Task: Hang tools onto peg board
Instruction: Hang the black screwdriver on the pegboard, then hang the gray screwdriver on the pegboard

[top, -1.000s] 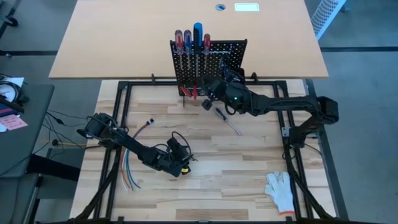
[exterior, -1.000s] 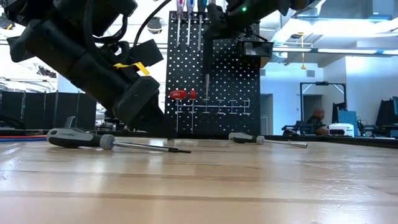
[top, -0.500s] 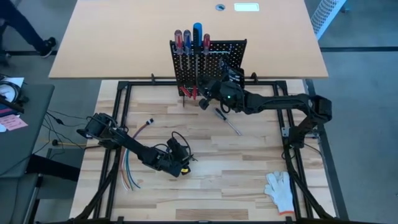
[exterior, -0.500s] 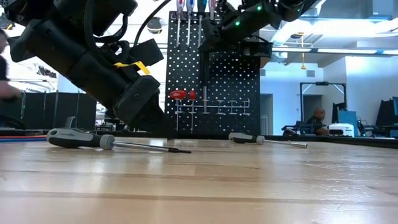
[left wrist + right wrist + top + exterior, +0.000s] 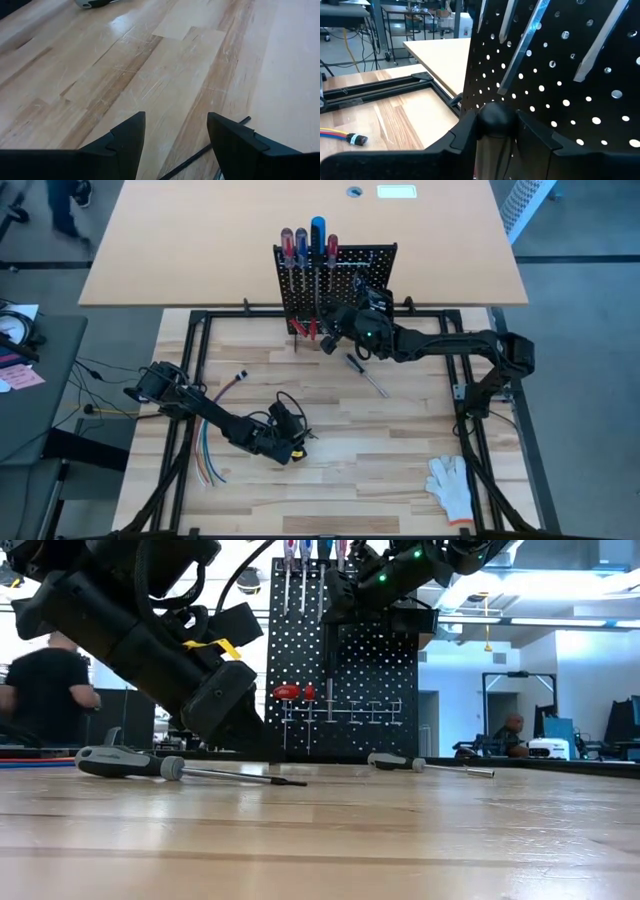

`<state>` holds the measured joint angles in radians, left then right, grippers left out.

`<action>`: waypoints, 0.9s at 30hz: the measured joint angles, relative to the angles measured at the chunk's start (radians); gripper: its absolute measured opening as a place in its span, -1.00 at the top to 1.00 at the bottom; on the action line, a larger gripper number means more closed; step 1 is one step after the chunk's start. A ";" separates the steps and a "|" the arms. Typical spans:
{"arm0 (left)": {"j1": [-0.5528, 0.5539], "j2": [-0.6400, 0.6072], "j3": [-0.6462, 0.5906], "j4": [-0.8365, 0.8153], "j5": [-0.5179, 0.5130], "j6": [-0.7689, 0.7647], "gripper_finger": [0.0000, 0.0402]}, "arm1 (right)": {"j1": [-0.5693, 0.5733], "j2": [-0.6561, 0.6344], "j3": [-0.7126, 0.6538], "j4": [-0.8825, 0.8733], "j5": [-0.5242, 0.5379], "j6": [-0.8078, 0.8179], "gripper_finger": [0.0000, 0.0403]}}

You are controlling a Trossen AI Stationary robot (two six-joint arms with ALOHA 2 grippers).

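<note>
Two dark fingers of the right gripper clasp a black handle whose shaft shows below it in front of the peg board; overhead, the left gripper rests spread open.

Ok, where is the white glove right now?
In the high view the white glove lies on the wooden table near its front right corner, on the right arm's side, well away from the peg board.

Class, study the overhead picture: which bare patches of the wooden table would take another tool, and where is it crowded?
Free: the wood between the left gripper and the white glove. Crowded: beneath the peg board, where the right gripper and a loose screwdriver sit close.
</note>
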<state>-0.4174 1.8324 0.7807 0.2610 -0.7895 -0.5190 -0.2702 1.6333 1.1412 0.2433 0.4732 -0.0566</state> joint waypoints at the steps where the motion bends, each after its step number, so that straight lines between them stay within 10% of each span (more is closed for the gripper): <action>1: 0.000 0.000 0.000 0.001 0.000 0.000 -0.03 | 0.000 0.000 0.000 0.000 0.000 0.000 0.39; 27: 0.000 0.000 0.000 0.000 0.000 0.000 -0.03 | 0.115 -0.013 0.084 -0.140 0.088 -0.129 -0.05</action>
<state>-0.4171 1.8324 0.7807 0.2608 -0.7898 -0.5192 -0.1554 1.6206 1.2252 0.1034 0.5613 -0.1855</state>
